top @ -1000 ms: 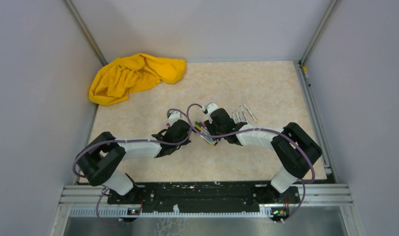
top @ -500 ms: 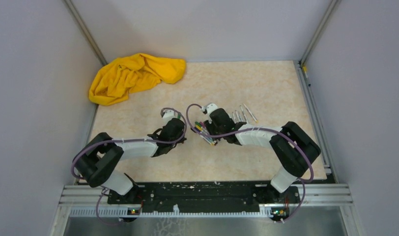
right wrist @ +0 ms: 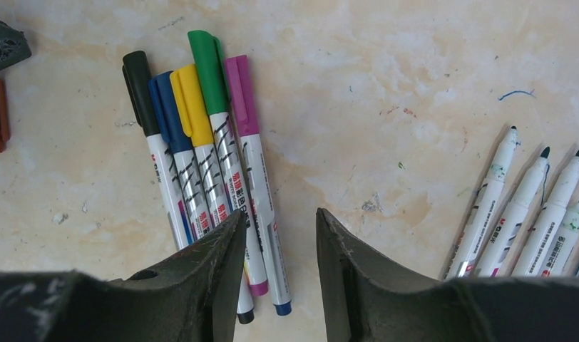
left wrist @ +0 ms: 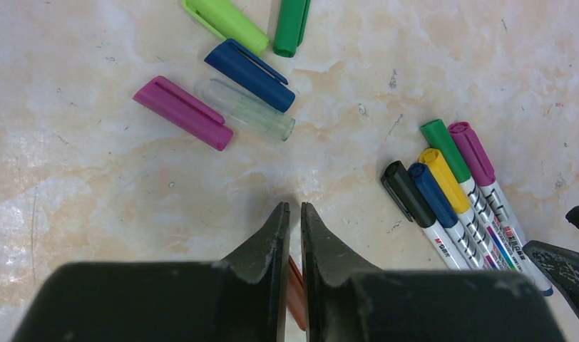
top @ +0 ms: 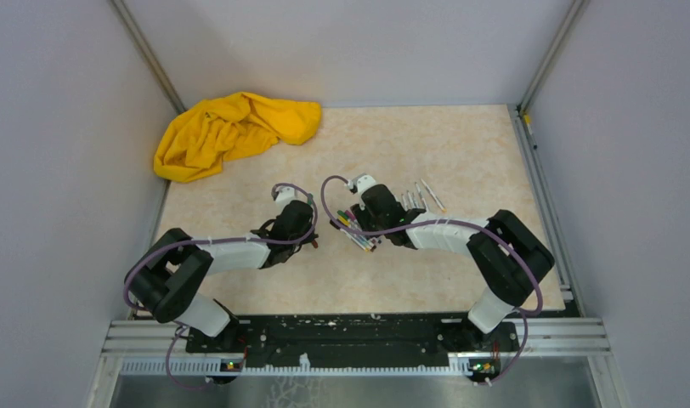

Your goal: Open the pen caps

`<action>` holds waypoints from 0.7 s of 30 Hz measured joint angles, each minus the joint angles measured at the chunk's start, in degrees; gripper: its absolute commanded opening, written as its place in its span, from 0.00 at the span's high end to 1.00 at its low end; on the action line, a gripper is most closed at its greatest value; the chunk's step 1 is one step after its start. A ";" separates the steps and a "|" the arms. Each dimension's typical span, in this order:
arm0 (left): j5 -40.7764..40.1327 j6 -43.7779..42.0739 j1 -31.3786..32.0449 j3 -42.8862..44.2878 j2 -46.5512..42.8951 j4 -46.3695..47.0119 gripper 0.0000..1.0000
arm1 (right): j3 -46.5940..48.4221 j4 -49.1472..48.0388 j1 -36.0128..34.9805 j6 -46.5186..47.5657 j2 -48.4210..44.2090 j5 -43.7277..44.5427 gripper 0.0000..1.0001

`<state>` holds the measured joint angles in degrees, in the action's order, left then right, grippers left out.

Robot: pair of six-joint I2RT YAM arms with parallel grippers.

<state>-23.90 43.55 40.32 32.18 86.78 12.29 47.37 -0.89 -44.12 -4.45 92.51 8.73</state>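
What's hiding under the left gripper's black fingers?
An orange-red pen cap shows through the slit of the nearly shut left gripper. Only a sliver is visible; the fingers cover the rest, so its full length can't be seen.

The left gripper (left wrist: 292,208), pinching an orange pen cap (left wrist: 296,293), has drawn back to the left, away from the capped pens (left wrist: 454,196); the gap between them has widened.

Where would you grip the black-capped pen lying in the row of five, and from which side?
Grip the black-capped pen by its white barrel, just below the cap, from above on its outer side. It lies flat at the row's end; the blue-capped pen touches its other side.
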 measured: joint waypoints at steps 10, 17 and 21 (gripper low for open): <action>1.09 -0.20 -0.63 0.00 -0.15 0.09 0.80 | 0.74 -0.76 0.00 0.28 2.82 0.37 0.60; 2.45 -0.98 -0.83 0.00 -3.61 -2.05 0.62 | 0.74 -1.18 0.00 0.39 4.02 0.39 0.63; 3.28 -1.22 -0.85 0.02 -6.93 -2.10 0.56 | 0.72 -1.22 0.00 0.39 4.02 0.39 0.74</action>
<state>-20.62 42.33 39.46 32.21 79.85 10.20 48.10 -2.11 -44.12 -4.05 96.53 9.13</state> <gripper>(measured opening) 0.410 0.345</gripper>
